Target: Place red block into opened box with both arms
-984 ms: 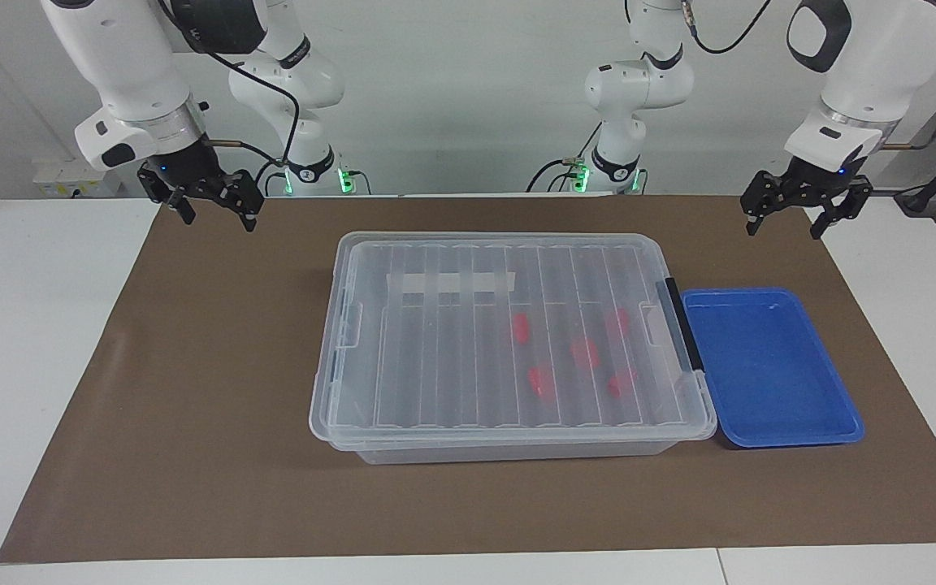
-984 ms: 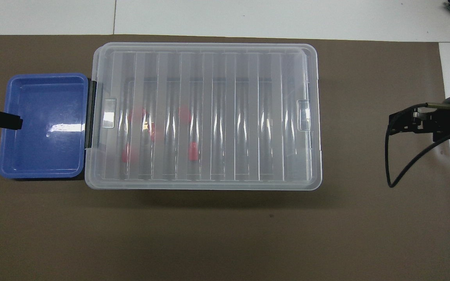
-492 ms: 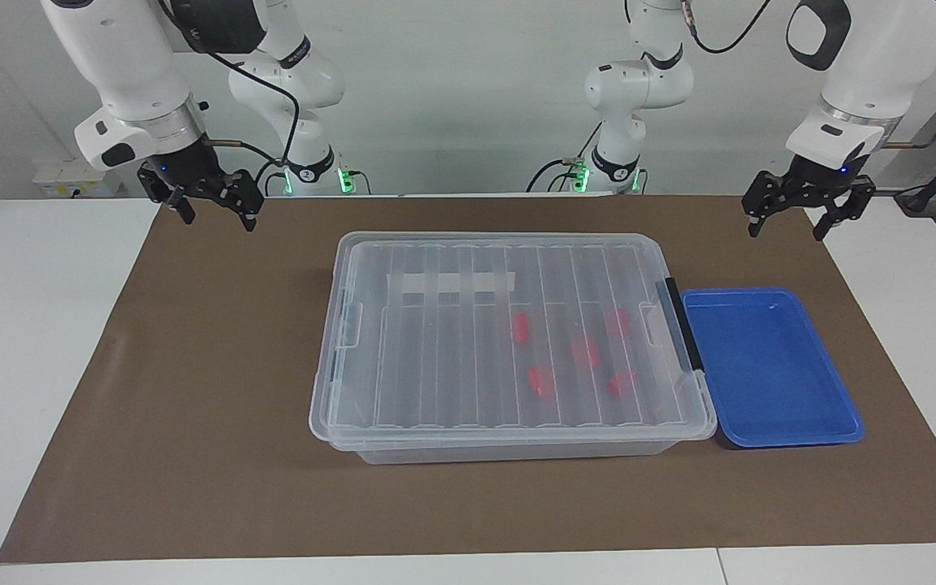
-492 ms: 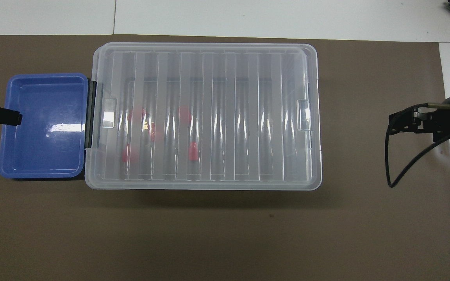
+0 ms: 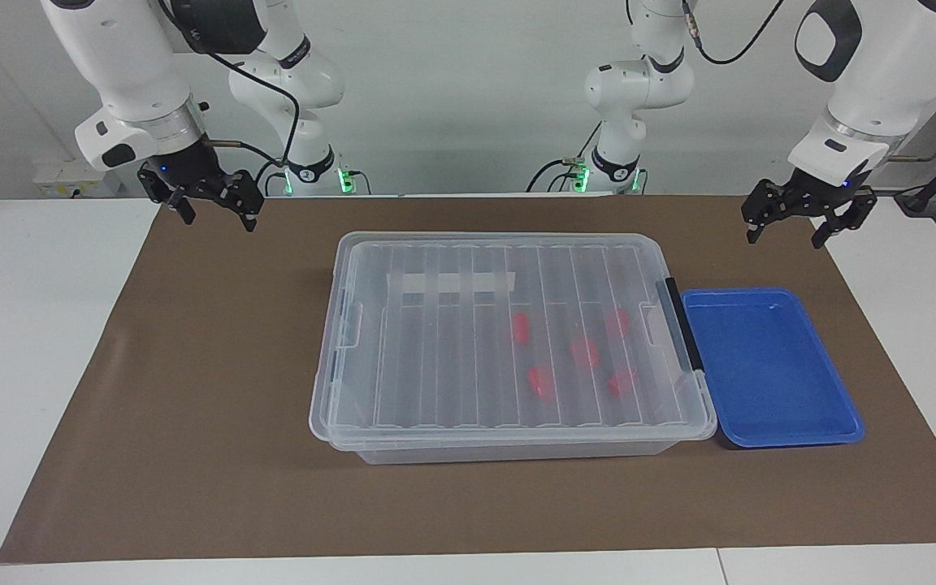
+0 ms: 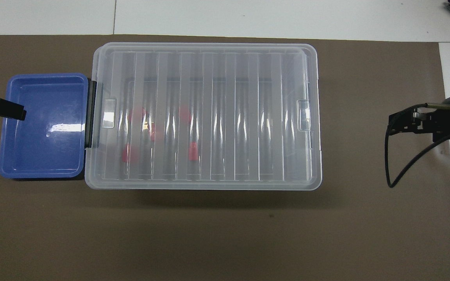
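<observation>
A: Quick one. What's changing vs a sec ago?

B: Barely anything. Left end effector [image 5: 790, 221] is drifting a bit, tilting over the brown mat [image 5: 192, 390] near the blue tray [image 5: 842, 422], fingers apart, holding nothing. Right end effector [image 5: 212, 207] is waiting over the mat at the right arm's end of the counter [image 5: 29, 325], also spread, empty.

A: Box?

B: Box [image 5: 338, 422] is sitting mid-mat w/ the ribbed lid [image 5: 435, 357] on, latches look down. So not "opened" yet.

A: Red block?

B: Five red blocks are showing through the lid, all inside the box, toward the tray end. One e.g. the red block [image 5: 586, 352]. None on the mat or in the tray, tray's bare.

A: So task status?

B: Judging: early, approach phase. Lid needs coming off first, prob. both arms on the end latches. Left arm's small move looks like the start of that, but can't say for sure.
</observation>
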Controlling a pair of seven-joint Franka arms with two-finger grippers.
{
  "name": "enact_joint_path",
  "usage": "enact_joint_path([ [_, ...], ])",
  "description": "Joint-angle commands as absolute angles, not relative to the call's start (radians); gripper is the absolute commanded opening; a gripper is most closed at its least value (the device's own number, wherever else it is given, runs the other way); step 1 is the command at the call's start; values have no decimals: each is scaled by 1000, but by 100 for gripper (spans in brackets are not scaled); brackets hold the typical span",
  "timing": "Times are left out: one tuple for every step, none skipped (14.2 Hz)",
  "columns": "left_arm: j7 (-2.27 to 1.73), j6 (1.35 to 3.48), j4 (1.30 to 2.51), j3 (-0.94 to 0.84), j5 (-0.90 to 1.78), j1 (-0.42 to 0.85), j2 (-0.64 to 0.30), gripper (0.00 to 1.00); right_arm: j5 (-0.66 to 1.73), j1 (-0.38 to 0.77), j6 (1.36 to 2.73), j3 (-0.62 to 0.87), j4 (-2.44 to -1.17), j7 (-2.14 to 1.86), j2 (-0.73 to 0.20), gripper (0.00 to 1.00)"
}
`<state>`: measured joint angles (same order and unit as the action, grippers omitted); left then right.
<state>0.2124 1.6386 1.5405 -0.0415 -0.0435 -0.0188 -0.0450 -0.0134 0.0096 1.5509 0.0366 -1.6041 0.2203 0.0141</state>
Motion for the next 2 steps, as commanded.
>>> enact_joint_path([
  [202, 1608, 1529, -38, -38, -12, -37, 100, 5, 0, 1555, 40, -1637, 212, 38, 100],
  [201, 1608, 1540, -37, -38, -14, -34, 100, 5, 0, 1555, 40, -1637, 215, 38, 100],
])
